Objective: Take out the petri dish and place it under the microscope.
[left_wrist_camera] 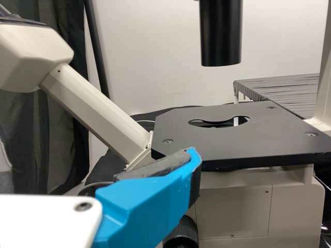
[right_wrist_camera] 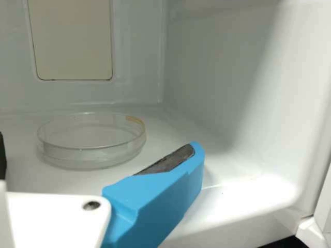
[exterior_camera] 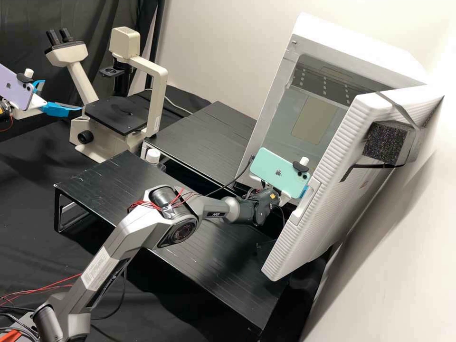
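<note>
One clear petri dish, round and shallow, sits flat on the floor of the white cabinet, a yellowish mark at its rim. Cabinet door swung out. Right hand is at the cabinet opening, closing but not shut, nothing held; the dish lies ahead of it, roughly in line with the gap, and no contact is seen. Left hand is off beside the microscope, spread and also without a load, near the black stage. Stage carries no dish; its cut-out lies under a dark barrel. Step in hand, as I judge it: lining up to pick the dish out of the cabinet, so the job is still near its start. Next move probably calls for the right hand to go in low and level, one finger either side of the dish wall, then a gentle squeeze. Smooth, slick sides could slip, and an off-centre approach might push the dish towards the back. It needs to come out flat and clear the door, then go to the stage; whether the left hand takes part in that is anyone's guess.
</note>
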Controlling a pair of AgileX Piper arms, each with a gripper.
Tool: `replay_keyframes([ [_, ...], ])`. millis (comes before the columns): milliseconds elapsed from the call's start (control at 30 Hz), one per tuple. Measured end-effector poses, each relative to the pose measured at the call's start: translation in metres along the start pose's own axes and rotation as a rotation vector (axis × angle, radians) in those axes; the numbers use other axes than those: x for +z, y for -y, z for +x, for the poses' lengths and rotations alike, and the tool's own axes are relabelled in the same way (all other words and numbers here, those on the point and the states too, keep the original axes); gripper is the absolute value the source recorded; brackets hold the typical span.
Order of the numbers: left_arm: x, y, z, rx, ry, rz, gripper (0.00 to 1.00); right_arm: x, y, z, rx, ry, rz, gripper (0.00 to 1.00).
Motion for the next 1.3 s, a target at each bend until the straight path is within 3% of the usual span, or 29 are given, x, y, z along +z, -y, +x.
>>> replay_keyframes([
  [1300, 0.0, 0.0, 0.0, 0.0, 0.0, 0.0, 1.0, -0.0077, 0.0069, 0.0032, -0.027, 0.02, -0.027, 0.0],
])
